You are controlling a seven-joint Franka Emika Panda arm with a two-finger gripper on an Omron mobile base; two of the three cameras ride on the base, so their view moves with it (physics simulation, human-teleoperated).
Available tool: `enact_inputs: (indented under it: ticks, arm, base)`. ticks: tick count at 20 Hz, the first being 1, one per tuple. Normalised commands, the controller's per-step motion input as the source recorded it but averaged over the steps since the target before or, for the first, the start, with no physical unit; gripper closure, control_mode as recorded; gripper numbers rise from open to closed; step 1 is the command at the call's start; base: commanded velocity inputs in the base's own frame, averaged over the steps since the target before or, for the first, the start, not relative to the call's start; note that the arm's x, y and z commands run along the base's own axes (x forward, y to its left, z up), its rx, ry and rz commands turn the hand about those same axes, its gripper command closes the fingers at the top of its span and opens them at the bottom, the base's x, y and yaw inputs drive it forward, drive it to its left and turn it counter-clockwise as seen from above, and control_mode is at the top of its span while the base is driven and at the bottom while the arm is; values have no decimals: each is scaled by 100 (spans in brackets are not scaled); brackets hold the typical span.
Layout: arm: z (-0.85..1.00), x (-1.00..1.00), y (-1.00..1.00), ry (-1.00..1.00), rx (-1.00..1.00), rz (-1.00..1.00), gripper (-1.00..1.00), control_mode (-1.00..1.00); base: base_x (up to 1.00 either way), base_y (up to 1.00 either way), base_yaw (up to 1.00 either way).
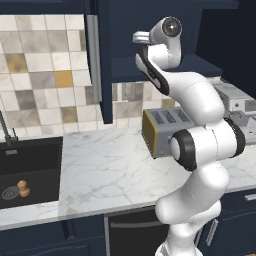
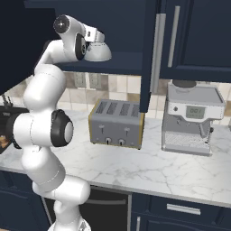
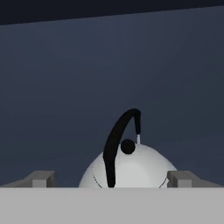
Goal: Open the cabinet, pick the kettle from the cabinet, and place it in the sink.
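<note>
The cabinet (image 2: 151, 54) stands open, its navy door (image 1: 105, 60) swung out with a long silver handle (image 1: 93, 55). On its shelf sits the kettle (image 3: 131, 168), a silver-white dome with a black arched handle, also seen beside the arm's wrist as the kettle (image 2: 98, 52). My gripper (image 3: 111, 178) is open just short of it at the same height, one of its fingertips (image 3: 41, 178) to each side of the kettle's body, touching nothing. The sink (image 1: 35, 150) is a black basin at the far left of the counter, well below.
A silver toaster (image 2: 116, 122) stands on the marble counter under the open cabinet, and a coffee machine (image 2: 191, 117) stands to its right. A dark faucet (image 1: 6, 131) rises behind the sink, where a small brown object (image 1: 23, 188) lies by the drain.
</note>
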Motion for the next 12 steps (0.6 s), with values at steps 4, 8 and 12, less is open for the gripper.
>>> enact_inputs:
  ticks: [4,8,12]
  arm:
    - [-6,13,0,3,0,0,-100,-100]
    - [-7,9,0,4,0,0,-100,-100]
    - [-11,6,0,3,0,0,-100,-100]
  base:
    - [0,0,0]
    - [0,0,0]
    - [0,0,0]
